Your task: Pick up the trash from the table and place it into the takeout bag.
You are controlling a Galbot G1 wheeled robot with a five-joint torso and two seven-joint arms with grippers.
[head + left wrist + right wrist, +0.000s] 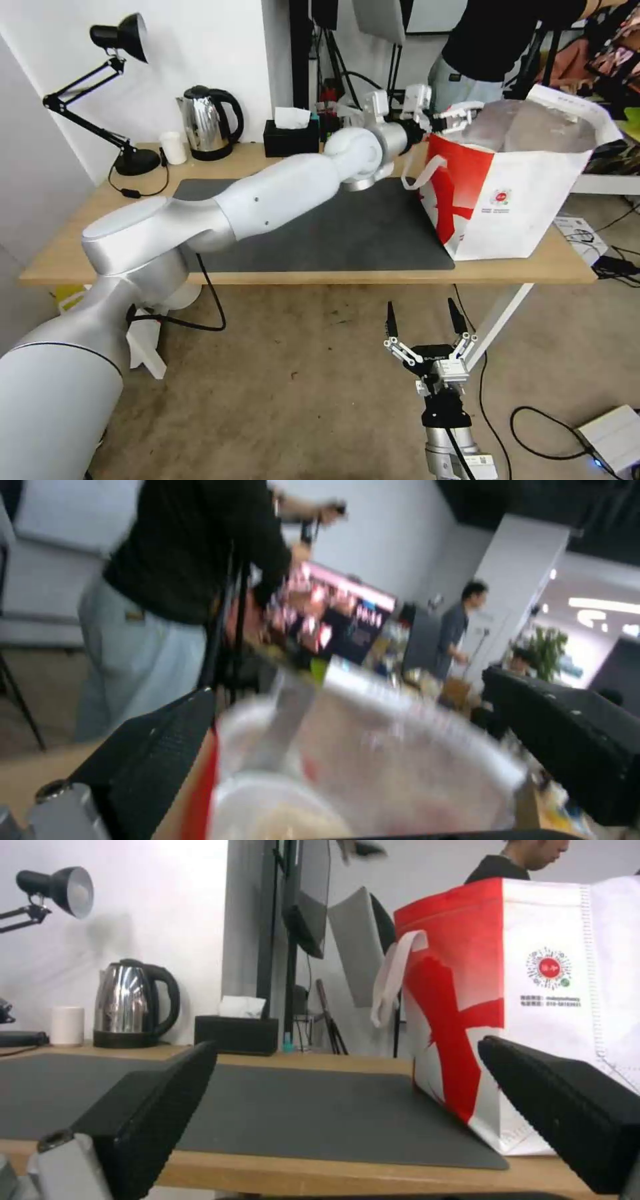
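Left pincer (459, 119): spread over takeout bag (513, 193) mouth (nothing held); withdrawal risks snagging bag rim. Right pincer (425, 323): spread, idle in front of table.

The takeout bag (513, 200) stands on the table's (87, 263) right end, seemingly overlapping the mat (333, 233)

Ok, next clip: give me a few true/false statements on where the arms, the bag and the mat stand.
1. The left gripper is at the mouth of the takeout bag. True.
2. The right gripper is shut on a cup. False: it is open and holds nothing, in front of the table edge.
3. The takeout bag lies flat on the floor. False: it stands on the table.
4. The dark grey mat has no trash on it. True.
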